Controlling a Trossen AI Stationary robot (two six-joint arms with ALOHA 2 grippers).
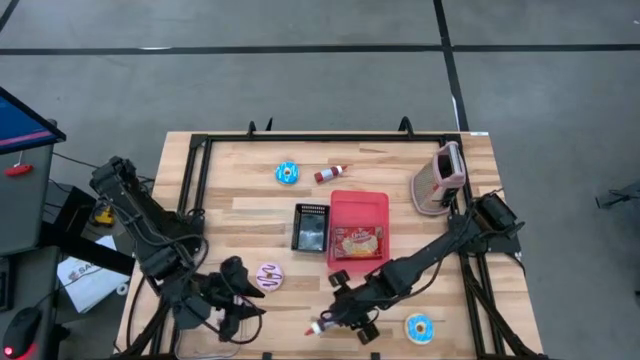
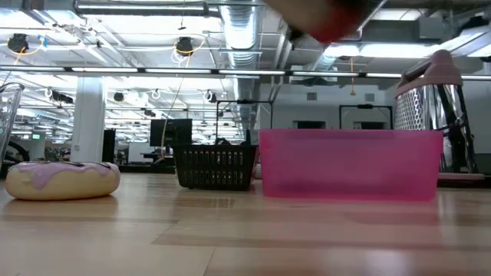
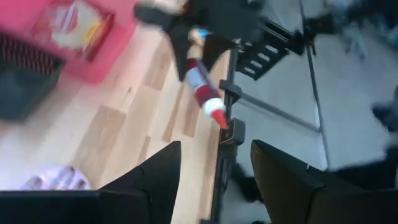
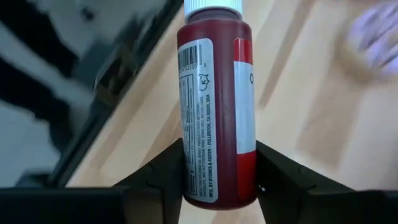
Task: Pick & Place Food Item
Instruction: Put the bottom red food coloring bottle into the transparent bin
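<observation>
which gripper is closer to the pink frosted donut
Left. The left gripper sits right beside the pink frosted donut; the right gripper, holding the sauce bottle, is farther off.

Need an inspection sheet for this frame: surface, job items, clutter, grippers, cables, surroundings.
Surface: wooden table, black frame.
Job's things: red bottle in right gripper; pink bin holds a snack pack.
Clutter: black basket, grater, second bottle, pink donut, two blue donuts.
Grippers: right gripper shut on bottle at near edge; left gripper open, empty.
Cables: black ones along both arms.
Surroundings: grey floor, monitor at left.
</observation>
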